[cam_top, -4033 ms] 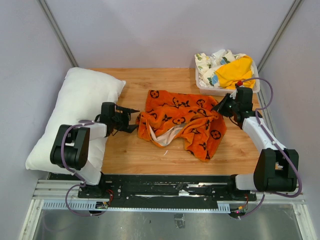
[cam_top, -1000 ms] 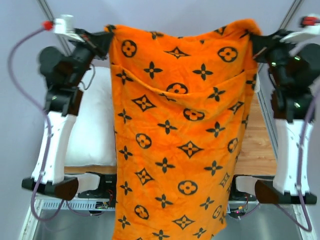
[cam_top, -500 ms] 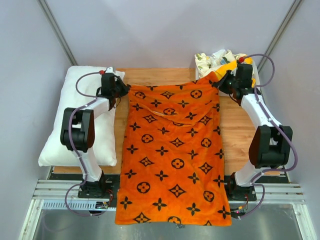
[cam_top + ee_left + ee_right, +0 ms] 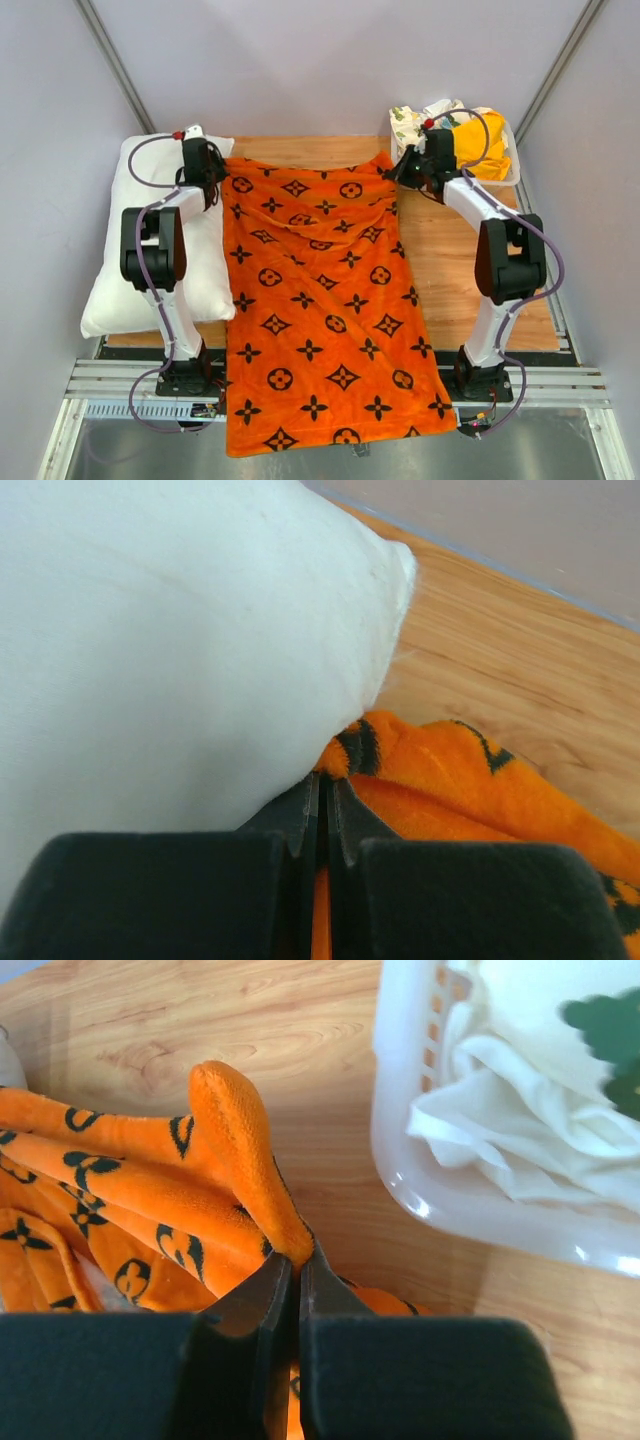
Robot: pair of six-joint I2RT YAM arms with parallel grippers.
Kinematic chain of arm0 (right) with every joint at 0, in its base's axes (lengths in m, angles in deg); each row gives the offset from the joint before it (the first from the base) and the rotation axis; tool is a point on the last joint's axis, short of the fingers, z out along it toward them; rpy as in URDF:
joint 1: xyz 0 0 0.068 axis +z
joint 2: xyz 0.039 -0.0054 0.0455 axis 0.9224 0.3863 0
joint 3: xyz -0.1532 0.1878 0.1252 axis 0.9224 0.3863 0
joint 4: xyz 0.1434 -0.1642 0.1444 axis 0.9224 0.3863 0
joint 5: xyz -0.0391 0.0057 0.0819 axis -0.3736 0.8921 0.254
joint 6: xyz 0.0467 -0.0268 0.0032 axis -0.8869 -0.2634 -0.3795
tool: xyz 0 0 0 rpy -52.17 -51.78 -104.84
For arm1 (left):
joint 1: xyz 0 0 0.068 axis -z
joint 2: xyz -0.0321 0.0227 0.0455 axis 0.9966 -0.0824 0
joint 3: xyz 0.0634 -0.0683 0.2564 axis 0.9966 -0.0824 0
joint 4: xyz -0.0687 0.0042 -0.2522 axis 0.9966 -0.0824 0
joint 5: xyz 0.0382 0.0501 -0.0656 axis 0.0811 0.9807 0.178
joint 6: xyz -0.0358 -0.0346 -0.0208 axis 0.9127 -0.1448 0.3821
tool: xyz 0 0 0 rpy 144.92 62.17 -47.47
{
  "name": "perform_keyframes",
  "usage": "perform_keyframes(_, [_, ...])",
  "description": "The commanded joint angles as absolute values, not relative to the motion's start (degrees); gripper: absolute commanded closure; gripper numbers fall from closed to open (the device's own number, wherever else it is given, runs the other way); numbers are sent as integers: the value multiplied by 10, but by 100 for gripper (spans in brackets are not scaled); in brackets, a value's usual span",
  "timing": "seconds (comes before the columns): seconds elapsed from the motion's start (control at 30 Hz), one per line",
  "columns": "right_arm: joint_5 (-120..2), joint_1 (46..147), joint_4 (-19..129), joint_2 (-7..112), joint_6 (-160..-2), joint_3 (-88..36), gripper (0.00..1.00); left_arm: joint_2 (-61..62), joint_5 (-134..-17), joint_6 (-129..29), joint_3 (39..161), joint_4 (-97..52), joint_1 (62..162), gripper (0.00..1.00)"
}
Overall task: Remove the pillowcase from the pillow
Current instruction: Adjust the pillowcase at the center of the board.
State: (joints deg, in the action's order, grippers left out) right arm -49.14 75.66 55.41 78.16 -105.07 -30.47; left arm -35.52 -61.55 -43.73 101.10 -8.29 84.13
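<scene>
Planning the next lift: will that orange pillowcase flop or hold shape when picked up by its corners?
Probably floppy: the pillowcase drapes limply off the table. It likely bunches when pinched, judging by the folds at the right gripper.

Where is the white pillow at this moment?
In the top view the pillow lies bare along the left side of the table, directly left of the spread-out pillowcase and partly under the left arm.

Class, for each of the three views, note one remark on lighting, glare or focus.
Top external: even light, the pillowcase print sharp. Left wrist: the pillow nearly washed-out white, the left gripper dark in the foreground. Right wrist: glare spots on the basket rim, the white cloth inside blurred.
</scene>
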Motion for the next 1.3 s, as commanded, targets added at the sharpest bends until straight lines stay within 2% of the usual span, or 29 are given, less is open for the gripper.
perform_keyframes(0.0, [-537,772,535,832,-1052,-364,99,-382,-540,-523,1070,-94,815,100])
perform_keyframes(0.23, [-574,772,602,966,-1039,-548,99,-439,-617,-530,1195,-132,808,100])
perform_keyframes(0.5, [-714,776,755,1065,-921,-720,99,-488,-725,-503,1278,-137,809,100])
perform_keyframes(0.83, [-886,775,789,1056,-813,-714,99,-460,-784,-477,1190,-122,816,100])
perform_keyframes(1.07, [-851,772,762,999,-823,-664,99,-410,-779,-458,1116,-123,873,100])
perform_keyframes(1.27, [-826,772,750,966,-836,-639,99,-396,-753,-319,1020,-37,888,100])
